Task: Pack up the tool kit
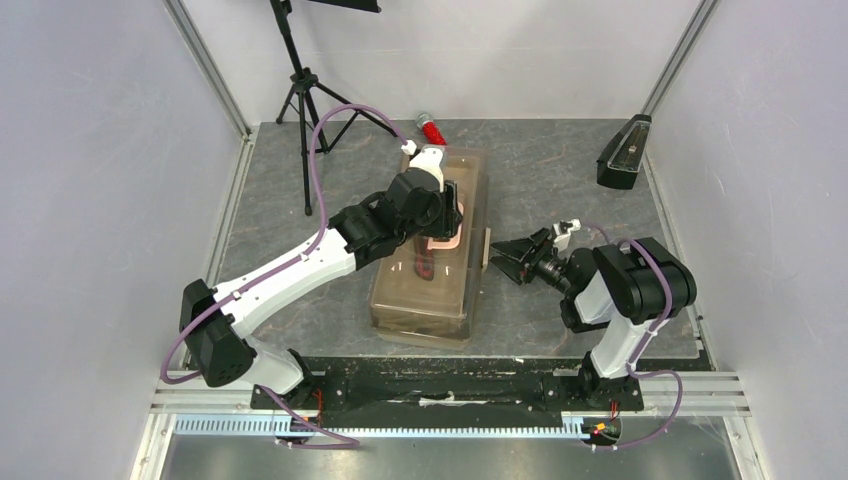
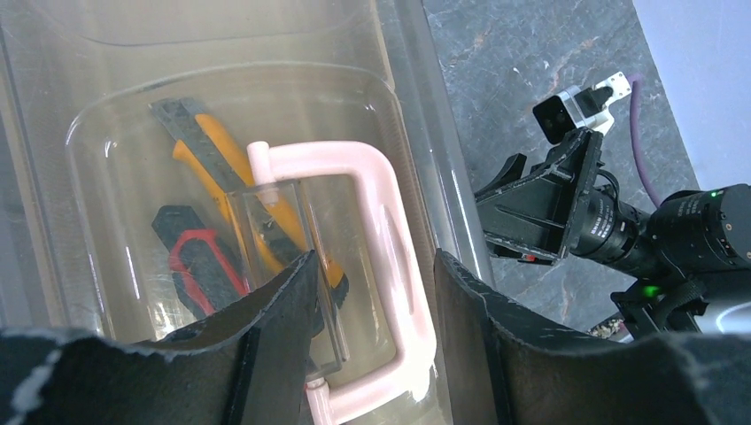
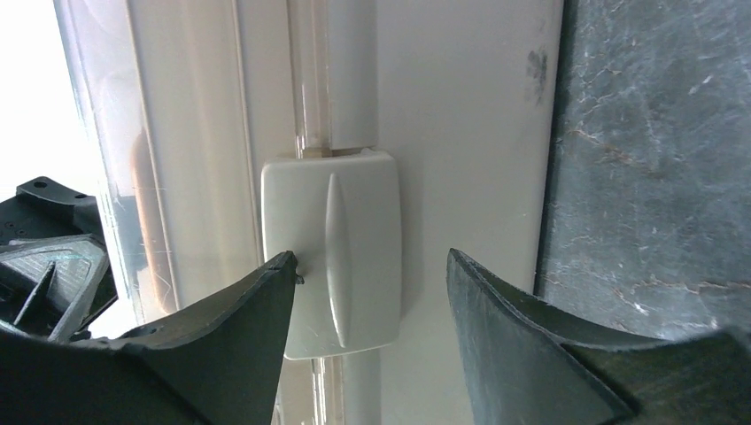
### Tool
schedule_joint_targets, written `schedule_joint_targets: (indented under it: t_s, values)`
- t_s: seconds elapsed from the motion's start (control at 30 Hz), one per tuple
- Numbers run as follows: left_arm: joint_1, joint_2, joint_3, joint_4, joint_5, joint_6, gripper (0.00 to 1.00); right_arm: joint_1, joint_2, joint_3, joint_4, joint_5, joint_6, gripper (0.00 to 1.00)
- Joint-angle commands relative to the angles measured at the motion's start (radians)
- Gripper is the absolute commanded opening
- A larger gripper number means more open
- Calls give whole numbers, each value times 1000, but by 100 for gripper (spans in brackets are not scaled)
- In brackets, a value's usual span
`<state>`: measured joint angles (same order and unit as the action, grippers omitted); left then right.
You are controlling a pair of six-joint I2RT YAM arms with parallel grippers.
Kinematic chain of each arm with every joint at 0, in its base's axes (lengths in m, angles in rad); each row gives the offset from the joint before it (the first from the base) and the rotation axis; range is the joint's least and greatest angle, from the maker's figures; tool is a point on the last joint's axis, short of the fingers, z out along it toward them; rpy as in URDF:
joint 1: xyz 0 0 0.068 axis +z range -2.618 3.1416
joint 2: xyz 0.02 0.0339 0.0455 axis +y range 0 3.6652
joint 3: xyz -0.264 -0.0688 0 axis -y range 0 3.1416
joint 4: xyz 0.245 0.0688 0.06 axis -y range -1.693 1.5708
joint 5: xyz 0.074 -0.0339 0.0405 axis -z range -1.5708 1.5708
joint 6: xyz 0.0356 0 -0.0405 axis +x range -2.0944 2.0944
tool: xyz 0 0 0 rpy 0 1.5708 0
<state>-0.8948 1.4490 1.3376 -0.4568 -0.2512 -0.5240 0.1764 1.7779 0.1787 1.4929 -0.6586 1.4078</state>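
While both claws stand partly open, the tool kit (image 1: 430,270) sits shut mid-table, nothing gripped
Left gripper (image 2: 372,266) straddles the pale pink handle (image 2: 397,239); right gripper (image 3: 367,258) frames the side latch (image 3: 332,252), possibly unfastened. A hard press could shove the box sideways, or a lift could pop the lid (image 2: 133,53). Bare table (image 1: 560,180) opens to its right; the box wall crowds the right gripper

The toolbox (image 1: 425,300) is glossy translucent plastic, its handle (image 2: 400,266) smooth pale plastic, and the table (image 1: 560,170) matt, stone-patterned grey.
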Motion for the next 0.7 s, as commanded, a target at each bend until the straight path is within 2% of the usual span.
schedule_joint_targets:
  t_s: [0.0, 0.67]
  values:
    - [-10, 30, -41, -55, 44, -35, 57, 51, -29, 50, 466, -85, 11, 66]
    - [-10, 41, -40, -49, 41, -36, 56, 91, -103, 81, 441, -87, 44, 65]
